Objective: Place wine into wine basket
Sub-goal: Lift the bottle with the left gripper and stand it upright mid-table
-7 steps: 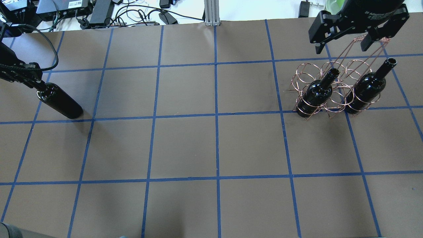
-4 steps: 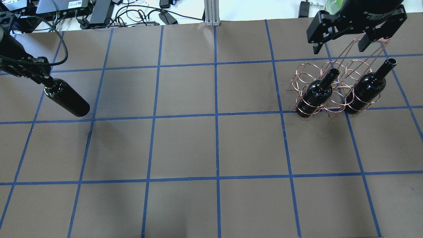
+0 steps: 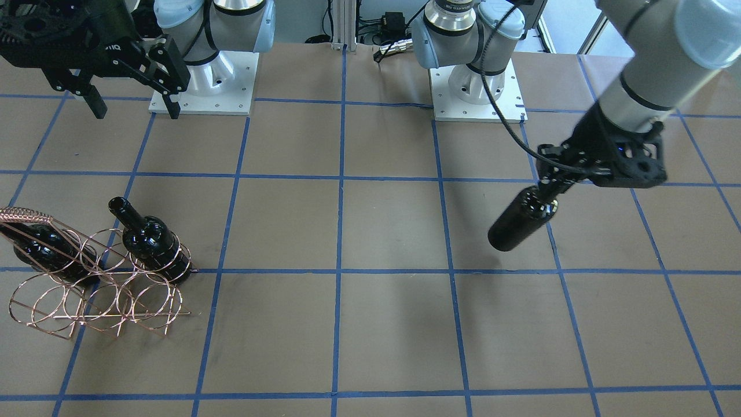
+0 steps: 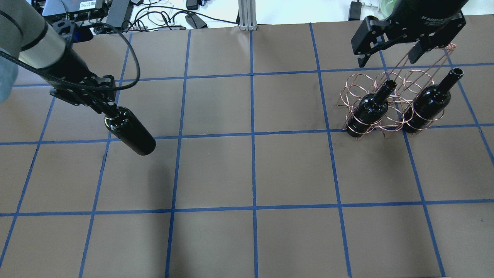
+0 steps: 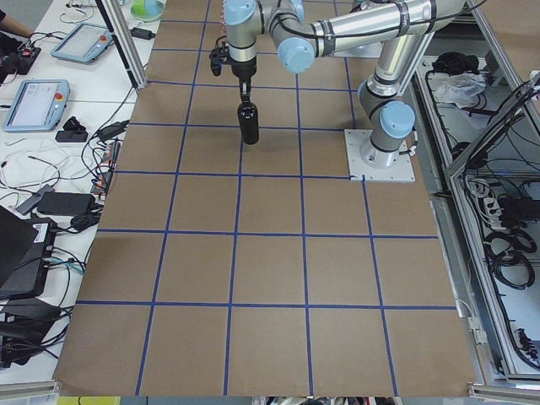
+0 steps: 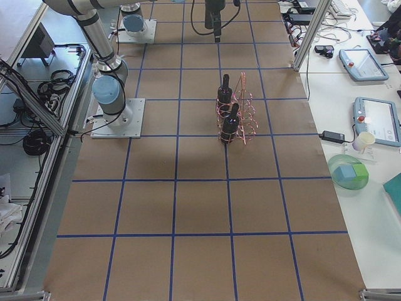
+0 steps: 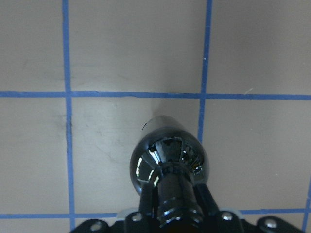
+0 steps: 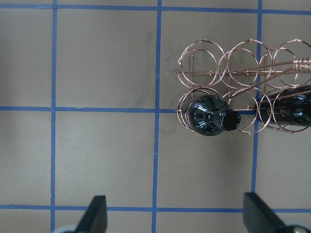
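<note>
A brown table (image 4: pixel 293 170) crossed by blue tape lines carries everything. The left arm (image 4: pixel 38 46) reaches in over its left part, and the left gripper (image 4: pixel 109 113) pinches the neck of a dark wine bottle (image 4: pixel 131 132), which hangs neck-up above the table, well apart from the wine basket (image 8: pixel 204 63). That copper wire basket stands on the right part of the table, with two more bottles (image 4: pixel 370 108) (image 4: pixel 428 102) upright in its robot-side row, one loop between them. The right gripper (image 4: pixel 387 61) hovers above the basket, fingers spread wide and holding nothing.
</note>
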Available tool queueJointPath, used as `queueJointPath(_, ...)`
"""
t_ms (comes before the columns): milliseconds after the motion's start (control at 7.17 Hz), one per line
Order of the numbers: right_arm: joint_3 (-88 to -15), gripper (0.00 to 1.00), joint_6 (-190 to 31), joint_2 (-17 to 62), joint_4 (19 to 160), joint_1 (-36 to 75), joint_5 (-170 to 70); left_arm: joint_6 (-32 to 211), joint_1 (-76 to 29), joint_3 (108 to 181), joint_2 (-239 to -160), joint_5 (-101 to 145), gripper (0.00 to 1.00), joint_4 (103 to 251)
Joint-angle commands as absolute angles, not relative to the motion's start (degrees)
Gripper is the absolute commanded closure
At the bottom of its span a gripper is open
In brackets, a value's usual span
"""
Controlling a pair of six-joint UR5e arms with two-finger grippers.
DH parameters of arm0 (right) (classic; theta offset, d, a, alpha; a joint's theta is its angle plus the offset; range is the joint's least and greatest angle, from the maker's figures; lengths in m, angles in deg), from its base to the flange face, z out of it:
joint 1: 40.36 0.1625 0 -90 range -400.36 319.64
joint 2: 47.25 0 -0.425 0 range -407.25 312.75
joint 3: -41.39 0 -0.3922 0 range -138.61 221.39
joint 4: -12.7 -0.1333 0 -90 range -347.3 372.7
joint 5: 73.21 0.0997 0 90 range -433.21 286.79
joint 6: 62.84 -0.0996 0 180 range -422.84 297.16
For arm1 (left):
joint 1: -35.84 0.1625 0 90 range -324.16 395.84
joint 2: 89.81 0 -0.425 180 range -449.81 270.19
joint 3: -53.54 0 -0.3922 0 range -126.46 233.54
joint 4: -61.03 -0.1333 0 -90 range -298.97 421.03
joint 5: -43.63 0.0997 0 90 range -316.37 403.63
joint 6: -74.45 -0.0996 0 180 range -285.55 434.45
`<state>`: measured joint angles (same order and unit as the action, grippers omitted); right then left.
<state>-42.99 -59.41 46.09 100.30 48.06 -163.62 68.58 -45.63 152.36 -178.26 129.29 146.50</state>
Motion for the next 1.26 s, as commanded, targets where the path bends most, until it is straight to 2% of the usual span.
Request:
queueJointPath(0, -43.0, 0.00, -59.3, 46.7, 100.3, 48.1, -163.7, 78.9, -59.9, 156.8, -175.8, 129.0, 1.00, 146.4)
queueJointPath(419, -43.9, 0.00, -59.2, 46.7, 100.0, 48.1, -163.8, 94.2, -72.9, 157.3, -177.3, 129.1, 1.00, 143.9)
queueJointPath(698, -44.0, 0.00, -59.8, 46.4, 100.0, 48.0, -163.9, 101.0, -75.7, 161.4, -177.7, 131.5, 1.00, 135.9)
queueJointPath(1116, -44.1, 0.00, -59.8, 46.4, 100.0, 48.0, -163.7, 103.1, -76.8, 161.9, -177.5, 132.0, 1.00, 134.3)
